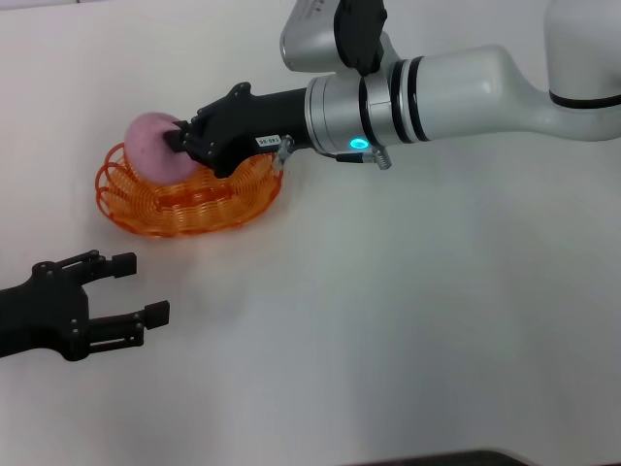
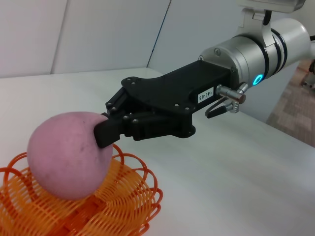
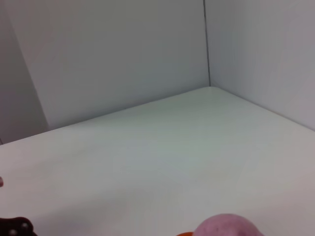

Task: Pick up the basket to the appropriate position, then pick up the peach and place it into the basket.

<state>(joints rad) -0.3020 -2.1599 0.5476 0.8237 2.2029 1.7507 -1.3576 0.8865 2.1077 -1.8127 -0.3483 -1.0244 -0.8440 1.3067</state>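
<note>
The orange openwork basket [image 1: 189,199] stands on the white table at the left. The pink peach [image 1: 158,146] is over the basket's left part, at rim height. My right gripper [image 1: 178,139] reaches in from the right and is shut on the peach. In the left wrist view the peach [image 2: 69,155] is held over the basket [image 2: 113,206], with the right gripper's finger [image 2: 110,132] pressed on its side. The peach's top shows in the right wrist view [image 3: 226,226]. My left gripper [image 1: 144,287] is open and empty, near the table's front left, apart from the basket.
The white table [image 1: 408,311] stretches to the right and front of the basket. The right arm's white forearm [image 1: 456,87] crosses above the table's back right. White walls stand behind the table in the wrist views.
</note>
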